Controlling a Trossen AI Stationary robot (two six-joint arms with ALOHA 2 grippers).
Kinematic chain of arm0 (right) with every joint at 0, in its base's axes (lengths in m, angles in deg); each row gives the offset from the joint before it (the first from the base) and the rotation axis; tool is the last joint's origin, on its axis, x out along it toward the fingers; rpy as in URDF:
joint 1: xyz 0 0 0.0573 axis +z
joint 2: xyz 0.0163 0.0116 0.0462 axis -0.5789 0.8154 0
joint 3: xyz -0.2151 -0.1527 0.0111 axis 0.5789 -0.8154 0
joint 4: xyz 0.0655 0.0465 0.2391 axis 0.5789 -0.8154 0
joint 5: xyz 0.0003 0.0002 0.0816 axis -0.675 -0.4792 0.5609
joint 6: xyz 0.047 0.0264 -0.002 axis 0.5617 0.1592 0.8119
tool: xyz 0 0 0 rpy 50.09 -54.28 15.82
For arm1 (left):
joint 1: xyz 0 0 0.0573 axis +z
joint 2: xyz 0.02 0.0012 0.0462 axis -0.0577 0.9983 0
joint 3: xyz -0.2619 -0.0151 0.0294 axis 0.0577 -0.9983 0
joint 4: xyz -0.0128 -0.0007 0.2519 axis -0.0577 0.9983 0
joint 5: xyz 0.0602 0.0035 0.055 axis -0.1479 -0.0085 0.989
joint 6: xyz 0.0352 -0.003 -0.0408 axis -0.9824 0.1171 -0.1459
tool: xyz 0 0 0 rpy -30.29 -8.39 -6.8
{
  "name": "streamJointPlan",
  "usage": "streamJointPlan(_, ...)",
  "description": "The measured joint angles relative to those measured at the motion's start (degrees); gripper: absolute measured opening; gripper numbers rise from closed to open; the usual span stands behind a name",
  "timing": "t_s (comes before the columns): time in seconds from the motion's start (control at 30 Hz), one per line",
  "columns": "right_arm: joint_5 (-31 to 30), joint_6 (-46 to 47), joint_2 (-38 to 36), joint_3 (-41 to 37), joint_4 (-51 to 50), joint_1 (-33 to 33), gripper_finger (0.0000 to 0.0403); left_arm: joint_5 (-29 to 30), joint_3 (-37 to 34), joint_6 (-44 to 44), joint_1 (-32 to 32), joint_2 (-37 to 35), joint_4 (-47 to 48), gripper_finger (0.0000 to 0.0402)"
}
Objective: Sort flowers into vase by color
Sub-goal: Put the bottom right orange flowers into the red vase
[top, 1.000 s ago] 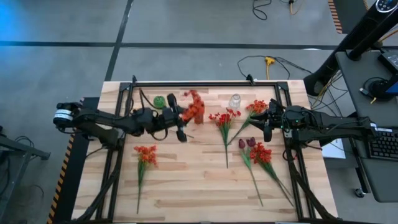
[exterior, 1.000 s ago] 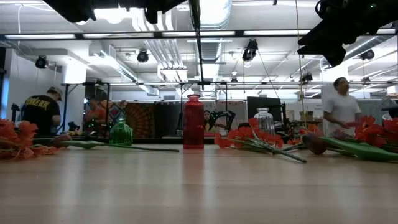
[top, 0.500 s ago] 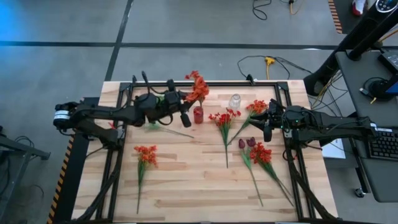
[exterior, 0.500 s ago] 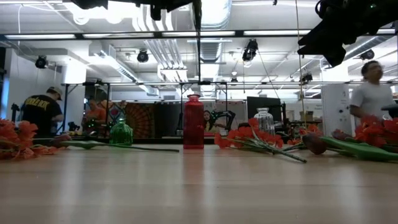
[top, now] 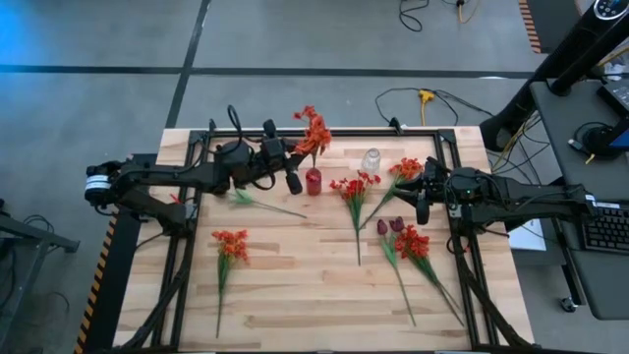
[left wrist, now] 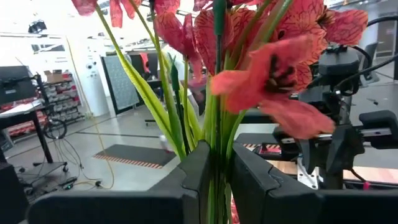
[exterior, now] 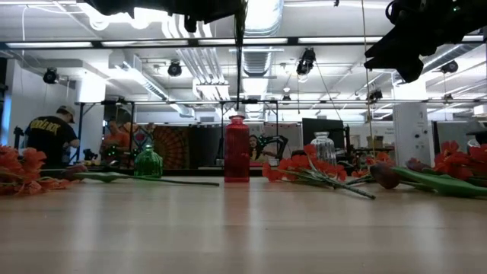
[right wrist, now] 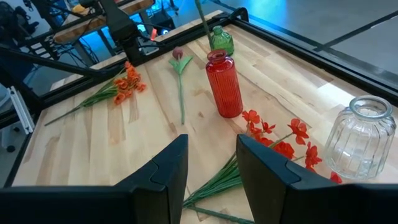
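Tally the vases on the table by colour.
Red vase: 1
Green vase: 1
Clear glass vase: 1
Total: 3

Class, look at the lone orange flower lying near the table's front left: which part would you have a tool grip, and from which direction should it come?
Grip the thin green stalk of the orange flower midway, below the bloom, coming straight down from above. It lies flat on the table, stalk running toward the front edge with bare wood on both sides, so the jaws should probably close across the stalk. The bloom looks too soft and bushy to hold.
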Motion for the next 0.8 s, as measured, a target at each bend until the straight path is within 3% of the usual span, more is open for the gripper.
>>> streamJointPlan(0.8,-0.04,0.02,0.0,0.0,0.0,-0.02,0.0128,-0.04,-2.74,3.07,0.95,0.04,-2.84,0.0038)
